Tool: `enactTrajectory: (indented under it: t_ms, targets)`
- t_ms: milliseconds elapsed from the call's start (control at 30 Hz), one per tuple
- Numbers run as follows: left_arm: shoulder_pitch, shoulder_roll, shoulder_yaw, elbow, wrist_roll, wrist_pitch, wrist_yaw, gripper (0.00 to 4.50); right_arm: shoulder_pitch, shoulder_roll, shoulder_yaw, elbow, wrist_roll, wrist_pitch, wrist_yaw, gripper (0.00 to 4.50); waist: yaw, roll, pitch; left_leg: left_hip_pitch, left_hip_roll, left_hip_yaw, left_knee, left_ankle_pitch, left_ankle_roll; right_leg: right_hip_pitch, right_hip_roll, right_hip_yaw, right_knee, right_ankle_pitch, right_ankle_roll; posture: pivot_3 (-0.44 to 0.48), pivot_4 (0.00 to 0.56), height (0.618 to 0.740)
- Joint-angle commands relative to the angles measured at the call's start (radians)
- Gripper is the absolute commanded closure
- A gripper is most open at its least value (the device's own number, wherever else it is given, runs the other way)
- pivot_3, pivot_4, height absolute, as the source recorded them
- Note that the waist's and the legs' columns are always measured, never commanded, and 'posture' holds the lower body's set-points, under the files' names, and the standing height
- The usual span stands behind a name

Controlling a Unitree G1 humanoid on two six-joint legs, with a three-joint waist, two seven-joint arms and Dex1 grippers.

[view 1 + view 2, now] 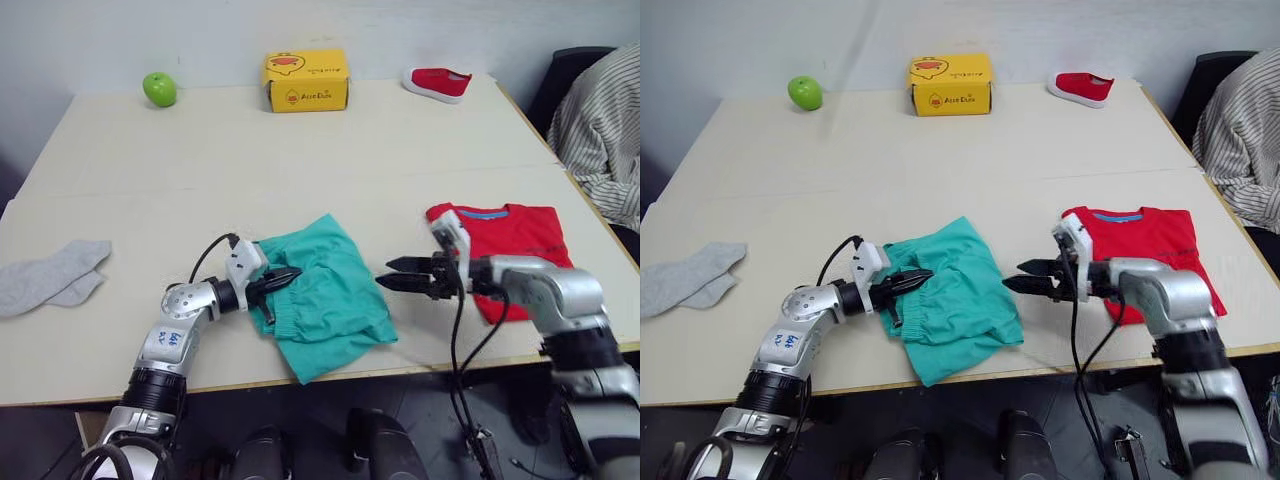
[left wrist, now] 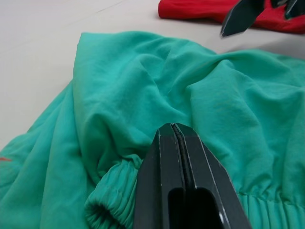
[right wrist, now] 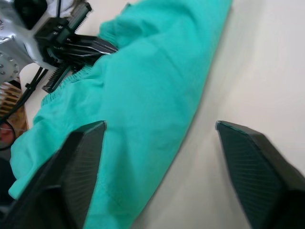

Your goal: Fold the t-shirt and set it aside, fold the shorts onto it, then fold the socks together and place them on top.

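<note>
Red cotton is seen first: the t-shirt [image 1: 512,245] lies folded flat near the table's [image 1: 300,160] right front edge, so the first step is judged done. Next in size, the shorts [image 1: 325,295] lie rumpled at the front centre of the table, just beside the t-shirt but not on it — the shorts step is the one in hand. The left gripper [image 1: 283,280] is seen with its fingers pressed together over the gathered waistband; whether cloth is pinched between them cannot be told. The right gripper [image 1: 400,273] is held spread at the shorts' right edge, over bare table, nothing between its fingers. The socks [image 1: 55,277] lie untouched, well apart at the far left. The next move is judged to call for a grip on the right edge — then the shorts can be folded and carried onto the t-shirt.
</note>
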Motion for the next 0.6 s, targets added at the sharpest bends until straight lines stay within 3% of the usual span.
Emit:
enactTrajectory:
  t_ms: [33,133,233,367,467,600]
  targets:
    - [-0.002,0.001,-0.007,0.005,0.007,-0.033,-0.02,4.5,-0.099,0.081,0.058,0.12,-0.033,0.053,0.0,0.03,-0.002,0.0,0.0,0.0,0.0,0.0,0.0,0.0,0.0,0.0,0.0,0.0,0.0,0.0,0.0,0.0,0.15,0.74]
    - [0.002,-0.001,-0.006,-0.004,0.006,-0.038,-0.017,4.5,-0.15,0.156,0.072,0.16,-0.034,0.07,0.013,0.03,-0.002,0.0,0.0,0.0,0.001,0.001,0.0,0.0,0.0,0.0,0.001,0.0,0.0,0.0,0.0,0.0,0.15,0.74]
    - [0.011,0.003,-0.001,-0.01,0.004,-0.049,-0.018,4.5,-0.166,0.206,0.044,0.148,0.002,0.104,0.023,0.66,-0.001,0.0,0.0,-0.001,0.001,0.001,0.0,0.0,0.0,0.0,0.001,0.0,0.003,0.0,0.001,0.0,0.15,0.74]
    - [0.023,0.007,0.015,-0.003,-0.007,-0.078,-0.028,4.5,-0.157,0.227,0.025,0.121,-0.005,0.115,-0.006,2.07,-0.001,0.0,0.0,-0.001,0.0,0.001,0.0,0.0,0.001,0.0,0.001,0.0,0.003,0.001,0.002,0.0,0.15,0.74]
    - [0.037,-0.002,0.046,-0.023,-0.085,-0.045,-0.068,4.5,-0.13,0.202,0.017,0.068,-0.006,0.111,-0.013,3.08,-0.002,0.0,0.0,-0.002,0.0,0.001,0.0,0.0,0.001,0.0,0.001,0.001,0.002,0.001,0.002,0.0,0.15,0.74]
    - [0.063,0.038,0.068,-0.191,-0.203,0.024,-0.161,3.62,-0.099,0.097,-0.038,-0.067,0.063,0.196,0.024,4.49,0.0,0.0,0.0,-0.002,0.0,0.001,0.0,0.0,0.001,-0.001,0.001,0.0,0.002,0.001,0.002,0.0,0.15,0.74]
